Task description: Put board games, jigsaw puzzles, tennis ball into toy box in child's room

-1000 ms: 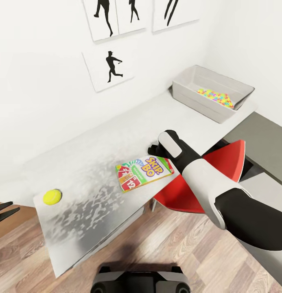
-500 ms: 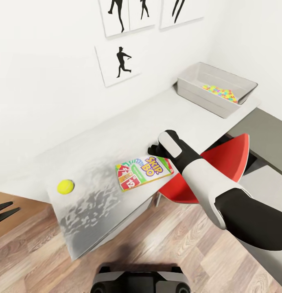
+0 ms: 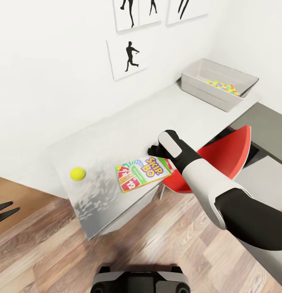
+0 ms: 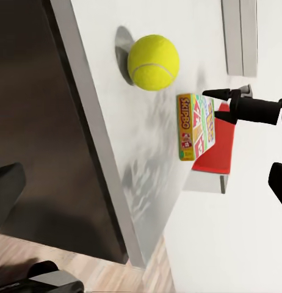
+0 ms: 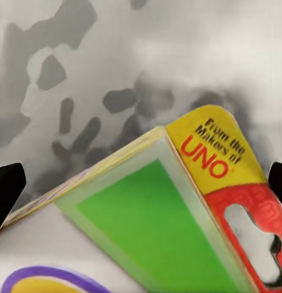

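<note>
The long light grey surface runs away along the white wall toward the far right corner, where the toy box sits on it with a multicolour jigsaw puzzle lying inside; black silhouette pictures hang on the wall above; a red chair stands tucked against the surface's near edge, just behind the right arm; wood-plank floor spreads below.

The right claw has hold of a flat board game by its far end, the box held level over the near edge of the surface, its long axis running roughly left to right across the head view; the lid reads "SKIP-BO", and in the right wrist view a yellow corner reads "From the Makers of UNO" beside a red hang tab.

The tennis ball rests on the surface near its left end, well apart from the box; the left claw hangs low at the left with its dark fingers spread and nothing between them.
</note>
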Tool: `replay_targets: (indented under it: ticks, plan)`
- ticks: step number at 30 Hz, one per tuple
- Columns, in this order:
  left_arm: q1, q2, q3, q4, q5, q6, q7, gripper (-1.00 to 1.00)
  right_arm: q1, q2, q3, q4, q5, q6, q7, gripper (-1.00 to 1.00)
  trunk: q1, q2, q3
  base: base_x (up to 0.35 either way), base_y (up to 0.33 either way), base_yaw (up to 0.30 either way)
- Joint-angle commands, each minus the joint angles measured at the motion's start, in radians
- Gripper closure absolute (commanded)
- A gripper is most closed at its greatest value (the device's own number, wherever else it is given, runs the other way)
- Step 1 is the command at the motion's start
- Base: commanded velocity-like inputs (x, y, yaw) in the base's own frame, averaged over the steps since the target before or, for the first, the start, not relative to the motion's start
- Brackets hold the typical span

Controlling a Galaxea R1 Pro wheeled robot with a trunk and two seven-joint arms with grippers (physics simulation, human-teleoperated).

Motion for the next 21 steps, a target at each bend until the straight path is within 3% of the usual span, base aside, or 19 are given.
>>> replay_targets:
  ticks: [1, 21]
  plan:
    - [-0.001, 0.000, 0.000, 0.000, -0.001, 0.011, -0.004, -1.00, -0.001, 0.000, 0.003, 0.000, -0.015, 0.001, -0.009, -1.00, 0.000, -0.002, -0.002, -0.133, 0.066, 0.000]
    - [-0.001, 0.000, 0.000, 0.000, 0.000, 0.011, -0.004, -1.00, -0.001, 0.000, 0.003, 0.001, -0.015, 0.003, -0.009, -1.00, 0.000, -0.002, -0.002, -0.041, 0.051, 0.000]
